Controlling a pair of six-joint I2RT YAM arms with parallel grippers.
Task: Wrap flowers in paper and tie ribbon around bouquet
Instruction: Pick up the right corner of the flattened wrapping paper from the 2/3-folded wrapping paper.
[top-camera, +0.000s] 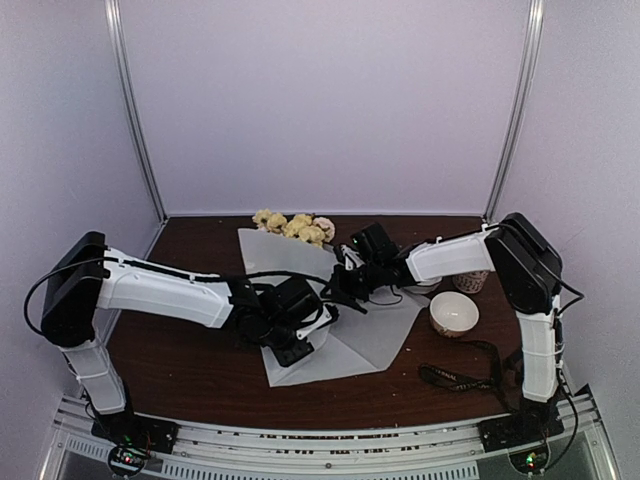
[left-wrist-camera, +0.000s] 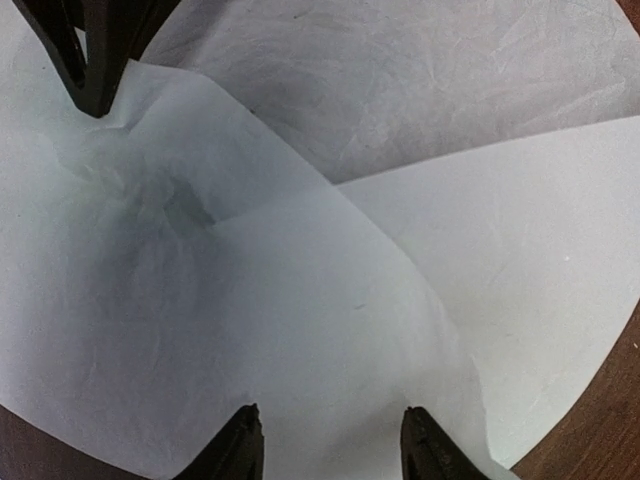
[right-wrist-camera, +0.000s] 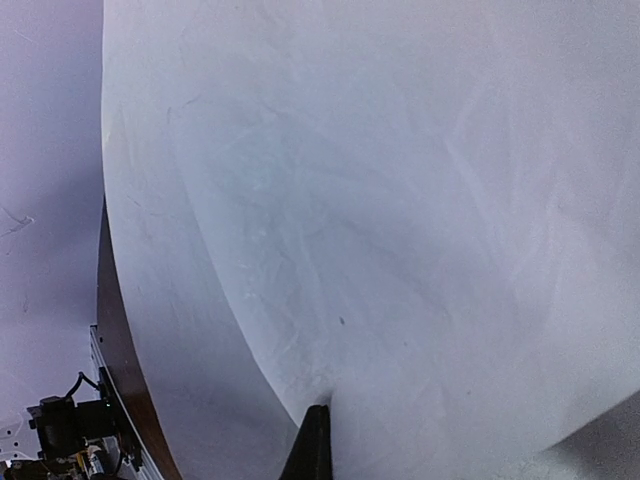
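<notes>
Left claw: the left claw (left-wrist-camera: 335, 455) is low over the paper (top-camera: 375, 325), and its fingers (left-wrist-camera: 240, 452) stand apart with the sheet filling the gap. I cannot tell whether they pinch it.
Right claw: the right claw (right-wrist-camera: 315, 445) is clenched to a single dark tip. A fold of the paper runs straight into that tip, so it is grasping the sheet.
Claws together: the two are near each other over the middle of the worktop (top-camera: 200, 380), the left one nearer the near edge and the right one just beyond it.
Paper: it lies spread across the middle of the worktop, reaching from near the far edge toward the near edge. One flap is folded over the rest, and the sheet is crumpled beside the right claw.
Flowers: the flowers (top-camera: 295, 227) lie at the far edge, about midway along it. The pale yellow and pink heads are at the paper's far edge, and the stems are hidden.
Ribbon: the ribbon (top-camera: 455, 378) lies loose near the near right corner, well apart from the paper.
Bowl: a white bowl (top-camera: 453, 313) stands toward the right edge, just beside the paper's right corner.
Cup: a small patterned cup (top-camera: 470, 281) stands just beyond the bowl, partly hidden by the right arm.
</notes>
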